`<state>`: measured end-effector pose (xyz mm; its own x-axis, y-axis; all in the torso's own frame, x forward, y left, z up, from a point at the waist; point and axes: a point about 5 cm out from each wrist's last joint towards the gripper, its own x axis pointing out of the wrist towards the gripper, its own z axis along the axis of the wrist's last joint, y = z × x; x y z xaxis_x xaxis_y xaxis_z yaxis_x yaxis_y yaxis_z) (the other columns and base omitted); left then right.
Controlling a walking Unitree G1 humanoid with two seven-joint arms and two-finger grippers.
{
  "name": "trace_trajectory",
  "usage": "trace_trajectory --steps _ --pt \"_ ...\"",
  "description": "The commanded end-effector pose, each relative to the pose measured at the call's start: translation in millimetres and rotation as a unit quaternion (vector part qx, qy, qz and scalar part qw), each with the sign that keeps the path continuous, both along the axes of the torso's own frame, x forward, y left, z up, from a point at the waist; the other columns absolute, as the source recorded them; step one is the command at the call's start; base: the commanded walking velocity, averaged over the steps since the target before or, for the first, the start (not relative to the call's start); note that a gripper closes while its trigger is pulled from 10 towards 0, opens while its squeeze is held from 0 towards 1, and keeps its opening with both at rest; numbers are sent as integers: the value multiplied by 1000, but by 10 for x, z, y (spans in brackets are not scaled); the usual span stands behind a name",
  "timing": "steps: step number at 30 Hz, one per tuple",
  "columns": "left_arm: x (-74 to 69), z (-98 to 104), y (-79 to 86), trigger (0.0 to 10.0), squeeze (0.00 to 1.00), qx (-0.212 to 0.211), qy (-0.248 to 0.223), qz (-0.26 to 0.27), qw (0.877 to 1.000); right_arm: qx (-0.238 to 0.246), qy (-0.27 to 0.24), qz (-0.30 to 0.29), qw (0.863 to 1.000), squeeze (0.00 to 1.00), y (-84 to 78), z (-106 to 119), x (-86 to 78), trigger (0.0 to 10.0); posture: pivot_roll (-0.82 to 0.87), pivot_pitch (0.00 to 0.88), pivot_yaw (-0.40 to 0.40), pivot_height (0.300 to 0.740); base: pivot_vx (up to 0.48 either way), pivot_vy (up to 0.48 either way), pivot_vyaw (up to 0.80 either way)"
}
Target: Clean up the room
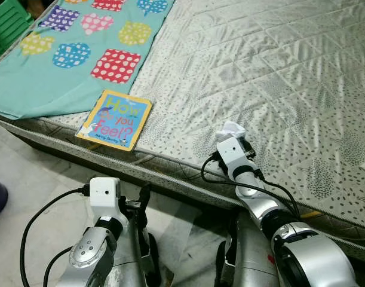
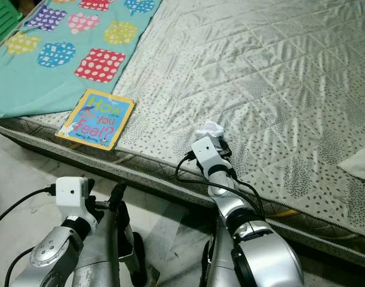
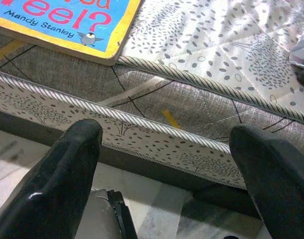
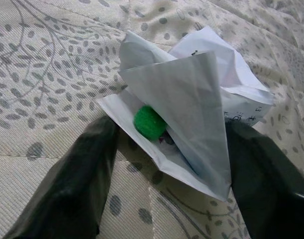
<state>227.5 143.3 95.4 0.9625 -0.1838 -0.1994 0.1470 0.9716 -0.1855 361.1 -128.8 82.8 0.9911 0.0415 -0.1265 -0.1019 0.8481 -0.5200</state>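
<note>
The right gripper [image 4: 166, 174] was seen extended over the near edge of the mattress [image 1: 278, 78], with its two black fingers [image 4: 72, 184] spread apart on either side of a crumpled white paper [image 4: 191, 99]. The paper lay on the quilted, dotted mattress surface between the fingertips; whether either finger pressed against it could not be told, though the paper's lower edges were seen just beside both fingers. A small green fuzzy ball [image 4: 149, 121] was noted tucked into the folds of the paper, on its near side toward the gripper. In the head views the paper showed as a white wad just beyond the right wrist.

The left gripper [image 3: 166, 164] was held low, in front of the mattress side panel and above the floor [image 1: 33, 179], with its fingers wide apart and nothing between them.

A picture book [image 1: 114, 119] with a yellow border was recorded lying flat near the mattress edge, ahead of the left gripper and well apart from the right one. A teal cloth [image 1: 80, 54] with coloured spotted patches was spread beyond the book.
</note>
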Motion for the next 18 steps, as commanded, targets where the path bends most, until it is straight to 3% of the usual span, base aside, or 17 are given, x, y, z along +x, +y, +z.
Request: trace_trajectory --steps 1,18 --pt "-32 -19 19 10000 0 8 8 3 1000 6 24 -4 1000 0 -9 -97 -47 0 171 311 26 570 0 0 0" --pt "-2 -20 11 10000 0 11 6 2 1000 27 25 -11 999 0 -44 -95 -47 0 166 308 29 570 0 0 0"
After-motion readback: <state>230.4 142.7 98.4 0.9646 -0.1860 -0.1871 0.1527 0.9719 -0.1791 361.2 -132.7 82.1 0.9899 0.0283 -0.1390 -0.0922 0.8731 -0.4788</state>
